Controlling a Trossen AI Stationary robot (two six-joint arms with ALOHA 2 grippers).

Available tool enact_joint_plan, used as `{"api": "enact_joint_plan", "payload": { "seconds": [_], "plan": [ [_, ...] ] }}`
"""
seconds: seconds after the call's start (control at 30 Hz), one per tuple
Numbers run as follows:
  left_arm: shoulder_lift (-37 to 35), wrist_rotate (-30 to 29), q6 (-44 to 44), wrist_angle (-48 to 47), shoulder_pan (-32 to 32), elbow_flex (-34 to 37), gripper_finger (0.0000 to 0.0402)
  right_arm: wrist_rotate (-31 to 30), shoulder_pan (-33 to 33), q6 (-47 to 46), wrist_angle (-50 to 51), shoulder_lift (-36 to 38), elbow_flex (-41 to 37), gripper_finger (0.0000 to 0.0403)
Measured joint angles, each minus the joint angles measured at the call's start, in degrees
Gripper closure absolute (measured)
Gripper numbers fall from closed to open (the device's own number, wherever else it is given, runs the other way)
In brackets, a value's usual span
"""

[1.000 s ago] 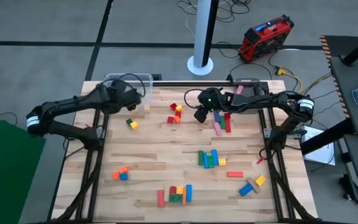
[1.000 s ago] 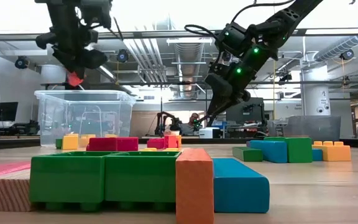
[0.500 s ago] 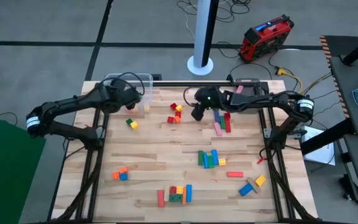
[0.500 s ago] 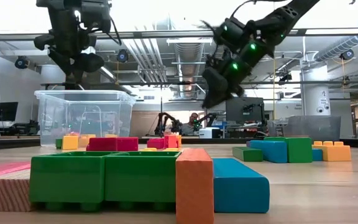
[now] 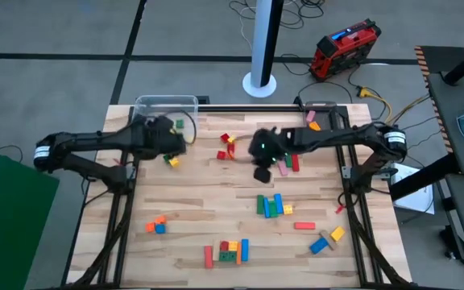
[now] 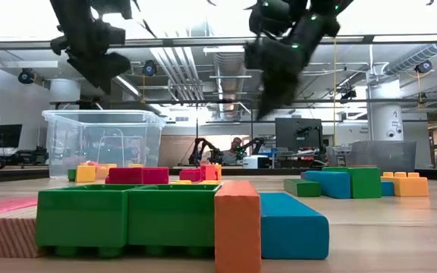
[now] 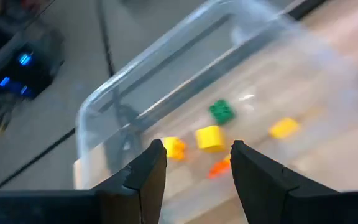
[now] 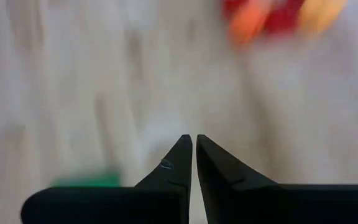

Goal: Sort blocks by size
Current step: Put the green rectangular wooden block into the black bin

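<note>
Left wrist view: drop made, both tools swing to new work

Left wrist view shows the left tool (image 7: pixel 192 163) with fingers apart and nothing between them, above the clear tub (image 7: pixel 135 99), which holds a green block (image 7: pixel 221 111), yellow ones and an orange one. A second ago this tool held an orange piece over the tub; now it has backed toward the loose yellow-and-green block (image 5: pixel 171 160), so one small block looks sorted. The right tool (image 5: pixel 263 171), fingers pressed together and empty, has swung from the pink and red bars (image 5: pixel 289 163) toward mid-counter, short of the green-and-blue cluster (image 5: pixel 272 205). Bare wood lies between the groups on the counter (image 5: pixel 216 185); the far edge is taken by the tub
</note>
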State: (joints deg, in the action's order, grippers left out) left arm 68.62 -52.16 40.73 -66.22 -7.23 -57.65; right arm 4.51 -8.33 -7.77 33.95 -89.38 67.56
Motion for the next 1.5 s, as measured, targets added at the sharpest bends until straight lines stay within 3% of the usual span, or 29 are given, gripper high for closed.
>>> {"api": "enact_joint_plan", "payload": {
  "seconds": [0.27,0.43,0.6,0.83,1.1,1.5],
  "plan": [
    [-0.02,1.92,0.15,1.10,16.21,0.03,0.0245,1.68,9.57,-14.32,14.93,0.43,-0.37,0.0392],
    [-0.04,2.21,0.24,1.96,25.39,0.22,0.0245,4.31,14.49,-15.72,14.79,0.37,-0.56,0.0386],
    [-0.03,1.87,0.72,3.88,31.61,0.88,0.0244,-2.94,18.00,-15.37,11.72,0.37,-0.56,0.0367],
    [1.44,0.42,2.49,5.05,35.73,1.11,0.0244,-3.10,19.89,-18.27,7.66,-0.52,-0.56,0.0340],
    [3.83,0.12,3.34,5.58,37.25,1.14,0.0244,-3.06,20.88,-17.07,5.98,-8.22,1.56,0.0389],
    [5.99,0.19,3.48,5.68,37.30,1.16,0.0244,-3.19,21.34,-14.08,8.70,-17.68,10.08,0.0390]
  ]
}}
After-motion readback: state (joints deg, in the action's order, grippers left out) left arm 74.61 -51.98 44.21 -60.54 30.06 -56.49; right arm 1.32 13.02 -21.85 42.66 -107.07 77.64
